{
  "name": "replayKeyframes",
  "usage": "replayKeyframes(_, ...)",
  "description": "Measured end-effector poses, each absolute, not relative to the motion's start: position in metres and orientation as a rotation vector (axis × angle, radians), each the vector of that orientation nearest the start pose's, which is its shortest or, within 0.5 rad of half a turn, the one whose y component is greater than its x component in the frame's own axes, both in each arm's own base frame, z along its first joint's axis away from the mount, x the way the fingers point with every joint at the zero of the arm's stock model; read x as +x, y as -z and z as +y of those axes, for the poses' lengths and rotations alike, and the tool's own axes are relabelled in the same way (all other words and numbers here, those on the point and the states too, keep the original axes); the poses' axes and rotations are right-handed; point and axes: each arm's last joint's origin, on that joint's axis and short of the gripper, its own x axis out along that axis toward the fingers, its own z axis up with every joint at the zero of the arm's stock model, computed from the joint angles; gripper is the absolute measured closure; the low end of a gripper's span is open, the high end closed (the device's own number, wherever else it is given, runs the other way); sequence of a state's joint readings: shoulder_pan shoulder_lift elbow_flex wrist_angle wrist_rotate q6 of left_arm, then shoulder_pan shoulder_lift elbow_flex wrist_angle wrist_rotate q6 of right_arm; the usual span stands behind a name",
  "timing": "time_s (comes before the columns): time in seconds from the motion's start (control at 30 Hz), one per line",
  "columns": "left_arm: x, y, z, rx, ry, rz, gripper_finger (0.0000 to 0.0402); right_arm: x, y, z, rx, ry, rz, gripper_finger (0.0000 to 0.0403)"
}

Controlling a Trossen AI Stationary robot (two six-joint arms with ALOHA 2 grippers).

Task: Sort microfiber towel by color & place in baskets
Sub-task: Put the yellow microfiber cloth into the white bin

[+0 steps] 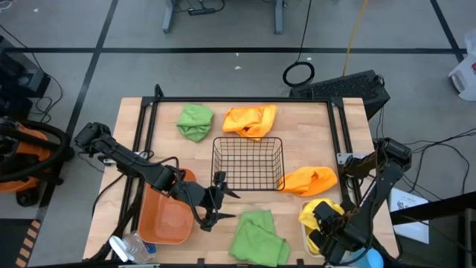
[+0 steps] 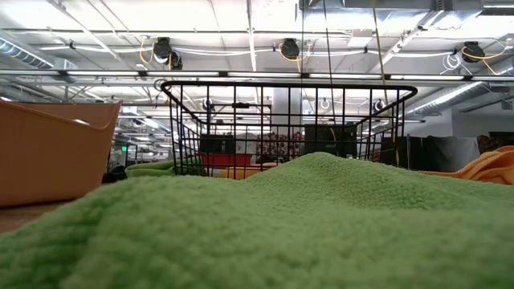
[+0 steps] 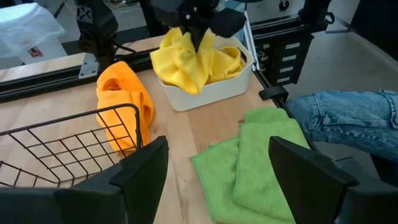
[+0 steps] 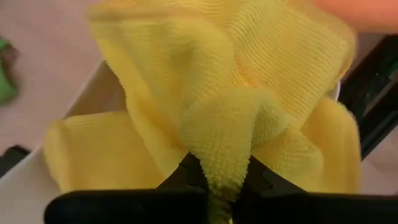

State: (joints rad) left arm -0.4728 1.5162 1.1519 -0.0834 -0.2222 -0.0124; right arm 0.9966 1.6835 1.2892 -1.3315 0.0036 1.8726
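Note:
My right gripper (image 1: pixel 321 223) hangs over the white bin (image 3: pixel 211 93) at the table's near right corner, shut on a yellow towel (image 3: pixel 196 59) that fills the bin. My left gripper (image 1: pixel 216 201) is open and touches nothing. It hovers between the orange bin (image 1: pixel 167 219) and a green towel (image 1: pixel 256 237) lying flat near the front edge. The black wire basket (image 1: pixel 248 162) stands mid-table. One orange towel (image 1: pixel 309 180) lies against the basket's right side. Another orange towel (image 1: pixel 251 119) and a second green towel (image 1: pixel 195 121) lie at the far side. My right gripper pinches a bunched-up fold (image 4: pixel 214 140) of the yellow towel between its two fingers, coming from above and pointing down. The cloth spreads out below the fingers, and its lower part (image 3: pixel 186 78) rests in the white bin.
A clear plastic item (image 1: pixel 130 247) lies at the near left corner beside the orange bin. A person's leg in jeans (image 3: pixel 348 118) is just off the table's near edge. Black frame rails (image 1: pixel 145 126) run along the table's left, far and right sides.

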Motion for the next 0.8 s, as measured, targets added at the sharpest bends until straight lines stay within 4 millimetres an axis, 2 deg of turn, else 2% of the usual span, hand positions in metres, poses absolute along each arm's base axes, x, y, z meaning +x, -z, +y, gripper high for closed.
replayKeyframes(0.43, 0.308, -0.294, -0.150, 0.140, 0.244, 0.424, 0.0119, 0.160, -0.179, 0.234, 0.658, 0.688, 1.475, 0.0383)
replayKeyframes(0.8, 0.308, -0.294, -0.150, 0.140, 0.243, 0.427, 0.0119, 0.158, -0.167, 0.231, 0.663, 0.666, 1.474, 0.0382)
